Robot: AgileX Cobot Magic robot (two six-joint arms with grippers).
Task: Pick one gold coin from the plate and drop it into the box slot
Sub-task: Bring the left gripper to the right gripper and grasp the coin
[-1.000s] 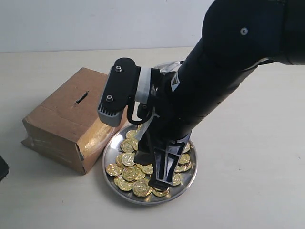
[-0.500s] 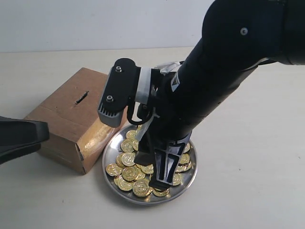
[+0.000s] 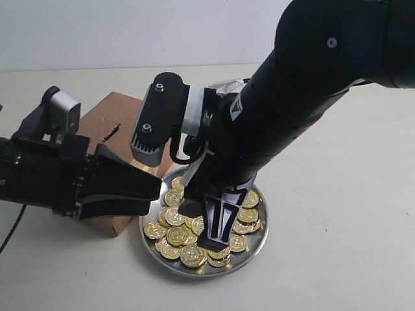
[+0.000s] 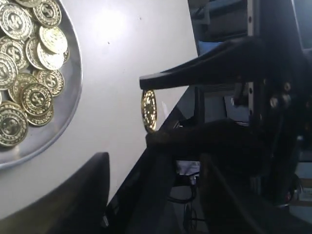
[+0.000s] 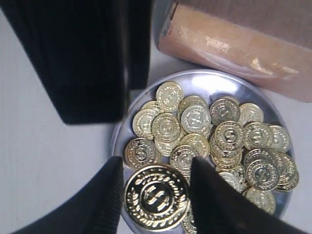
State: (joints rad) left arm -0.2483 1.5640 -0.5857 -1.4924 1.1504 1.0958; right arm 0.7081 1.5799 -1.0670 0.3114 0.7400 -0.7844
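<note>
The silver plate (image 3: 257, 241) holds several gold coins (image 3: 174, 217). My right gripper (image 3: 209, 234) hangs over it, shut on one gold coin (image 5: 157, 200) held flat between its fingers (image 5: 105, 204), above the plate's rim (image 5: 204, 75). The left wrist view shows that held coin (image 4: 149, 110) edge-on, beside the plate (image 4: 68, 117). The brown cardboard box (image 3: 120, 110) stands left of the plate, its dark slot (image 3: 111, 133) showing on top. My left gripper (image 3: 153, 191) is open in front of the box, its tips at the plate's left rim and hiding the box's near side.
The pale tabletop (image 3: 337, 214) spreads around the plate and box. The left arm's black body (image 3: 45, 175) lies across the box's front left. The taped box side (image 5: 234, 46) sits right behind the plate in the right wrist view.
The left arm has swept in from the left and now covers the front of the box, tips reaching the plate. The right gripper has barely moved.
</note>
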